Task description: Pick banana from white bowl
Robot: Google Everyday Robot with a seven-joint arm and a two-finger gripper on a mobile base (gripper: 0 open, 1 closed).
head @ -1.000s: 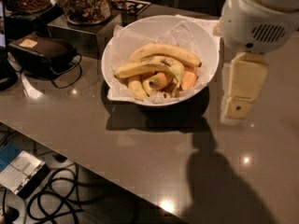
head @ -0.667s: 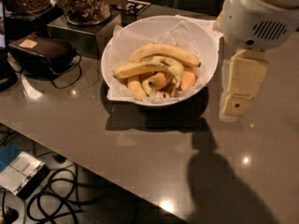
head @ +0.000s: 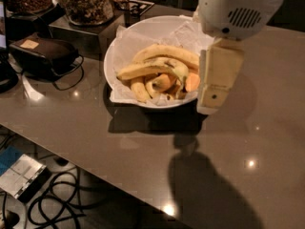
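The white bowl [head: 143,30], lined with crinkled white paper, stands on the brown table. In it, a long curved yellow banana [head: 147,69] with dark bruising lies across the front of the pile. A cleaner long banana [head: 167,51] lies behind it. Short banana pieces [head: 138,89] and an orange piece [head: 192,81] lie below. My gripper [head: 212,104] hangs from the white arm housing [head: 233,8] at the bowl's right rim. It covers that edge, beside the bananas' right ends, and holds nothing that I can see.
Glass jars of snacks [head: 88,1] stand on a dark box behind the bowl on the left. A black pouch with a cable [head: 45,54] lies at the left. The table's front edge [head: 95,173] runs diagonally, with cables on the floor [head: 62,204] below.
My gripper has moved left, from beside the bowl to over its right rim. The bowl and bananas have not moved.
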